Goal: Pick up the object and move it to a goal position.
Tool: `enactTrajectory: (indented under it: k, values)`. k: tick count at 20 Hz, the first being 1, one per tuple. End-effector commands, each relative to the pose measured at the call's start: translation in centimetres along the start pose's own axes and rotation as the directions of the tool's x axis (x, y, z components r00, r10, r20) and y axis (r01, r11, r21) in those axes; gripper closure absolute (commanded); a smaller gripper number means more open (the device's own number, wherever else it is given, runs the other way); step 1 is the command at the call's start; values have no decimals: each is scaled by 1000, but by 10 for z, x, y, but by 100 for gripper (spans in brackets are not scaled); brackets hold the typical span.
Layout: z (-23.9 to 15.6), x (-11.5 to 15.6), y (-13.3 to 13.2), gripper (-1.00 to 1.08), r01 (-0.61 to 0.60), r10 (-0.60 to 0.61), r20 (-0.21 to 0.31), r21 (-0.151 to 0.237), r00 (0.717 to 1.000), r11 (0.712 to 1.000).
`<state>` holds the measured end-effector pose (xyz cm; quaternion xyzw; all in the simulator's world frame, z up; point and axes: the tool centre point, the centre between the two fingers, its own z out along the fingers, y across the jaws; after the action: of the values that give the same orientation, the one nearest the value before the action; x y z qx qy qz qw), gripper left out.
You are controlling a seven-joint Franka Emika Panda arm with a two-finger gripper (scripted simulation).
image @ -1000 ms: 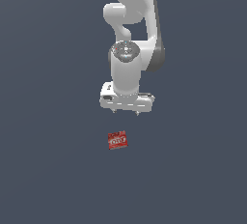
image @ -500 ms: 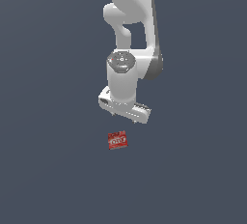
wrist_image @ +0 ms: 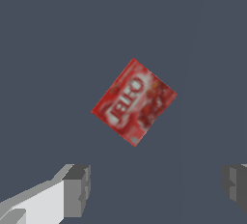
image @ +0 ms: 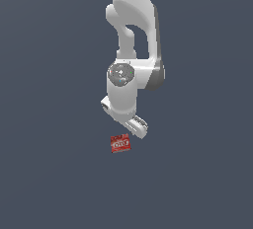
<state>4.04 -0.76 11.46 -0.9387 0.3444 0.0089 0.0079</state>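
Dark slate-blue ground (image: 44, 173) fills both views, flat and unmarked, with no edge or wall to be seen. On it lies the small red block (image: 120, 143), face up, its white lettering blurred but readable as a brand mark; in the exterior view it sits near the centre of the frame, slightly tilted. The white arm (image: 132, 35) of the Franka Panda comes down from the top of the exterior view, its wrist bent so that the hand points down and toward the exterior view's right. The gripper (image: 138, 126) hangs just above and slightly to the exterior view's right of the block, close to it but not touching it. From that camera the fingers are hidden behind the hand, so their spacing cannot be read there. The wrist view settles it: the gripper (wrist_image: 157, 189) is released, its two grey fingertips (wrist_image: 77, 189) set wide apart at the frame's edges with nothing between them. The block (wrist_image: 134, 102) appears in that view as a rotated red rectangle, lying on the ground well clear of both fingertips and offset from the gap between them, ungrasped.
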Motion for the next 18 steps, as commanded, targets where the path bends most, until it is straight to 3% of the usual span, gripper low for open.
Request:
enactTrajectory:
  k: [1,8,18]
  values:
    - [5,5,-1,-92,-75,75,-1,0,997,997]
    - [19,18,-3,-92,-276,276,-6,0,961,961]
    - [38,34,-6,-92,-517,517,-16,3,856,856]
